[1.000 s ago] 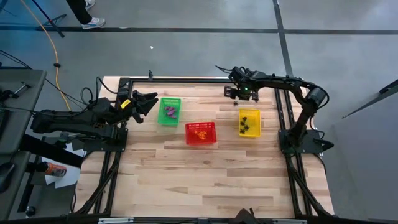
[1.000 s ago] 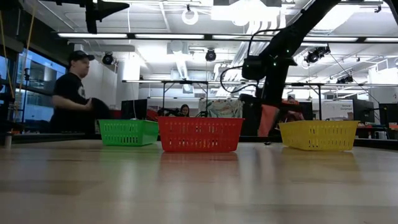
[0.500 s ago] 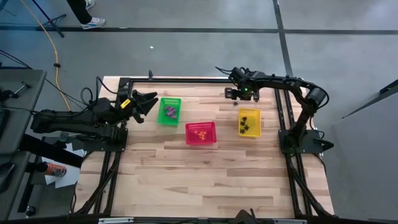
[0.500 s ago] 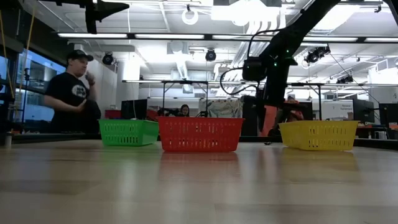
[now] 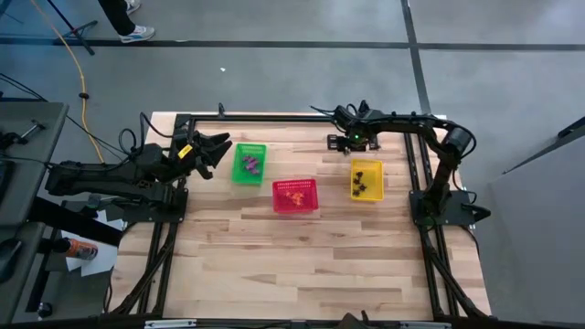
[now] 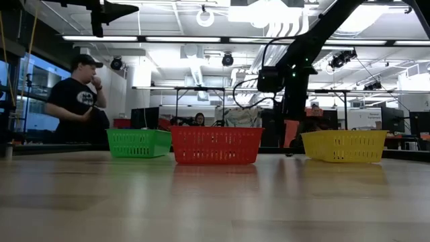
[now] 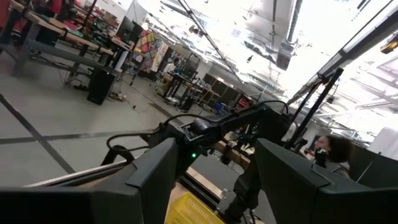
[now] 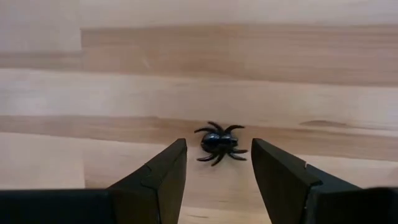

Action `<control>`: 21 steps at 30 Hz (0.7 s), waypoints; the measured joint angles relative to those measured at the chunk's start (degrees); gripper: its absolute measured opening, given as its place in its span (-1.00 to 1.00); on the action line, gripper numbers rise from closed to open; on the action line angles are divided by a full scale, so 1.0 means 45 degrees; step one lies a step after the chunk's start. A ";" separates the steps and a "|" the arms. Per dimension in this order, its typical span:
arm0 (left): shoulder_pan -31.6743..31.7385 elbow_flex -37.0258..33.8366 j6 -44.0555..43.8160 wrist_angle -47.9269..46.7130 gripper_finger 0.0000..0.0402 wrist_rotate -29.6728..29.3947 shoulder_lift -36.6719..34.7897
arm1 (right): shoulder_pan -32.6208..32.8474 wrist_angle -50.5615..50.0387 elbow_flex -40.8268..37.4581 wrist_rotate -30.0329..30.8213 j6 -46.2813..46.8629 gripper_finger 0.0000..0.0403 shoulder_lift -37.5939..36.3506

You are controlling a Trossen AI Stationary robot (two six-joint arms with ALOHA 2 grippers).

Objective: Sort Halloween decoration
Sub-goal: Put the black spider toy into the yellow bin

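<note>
Bright overhead ceiling lights (image 6: 269, 12) glare; foreground table (image 6: 215, 202) blurred.

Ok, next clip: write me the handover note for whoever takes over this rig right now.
Left pincer: open, empty, waiting beside the green basket.
Right pincer: open, low over the table behind the yellow basket, fingers either side of a black spider, not gripping it.
Done: purple trinkets in green, orange trinkets in the red basket, black trinkets in yellow.
Left: grab the spider; it likely belongs in yellow.
</note>
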 joint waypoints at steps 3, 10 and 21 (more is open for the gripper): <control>0.0000 0.0000 0.0002 -0.0005 0.03 0.0000 0.0000 | 0.0095 0.0058 0.0000 0.0319 0.0242 -0.12 0.0179; 0.0000 0.0000 0.0002 -0.0060 0.03 -0.0010 0.0000 | 0.0084 0.0230 0.0000 0.0573 0.0123 -0.12 0.0514; 0.0000 0.0000 -0.0002 -0.0146 0.03 -0.0024 0.0000 | 0.0817 0.0505 0.0049 0.1276 -0.0236 -0.12 0.1013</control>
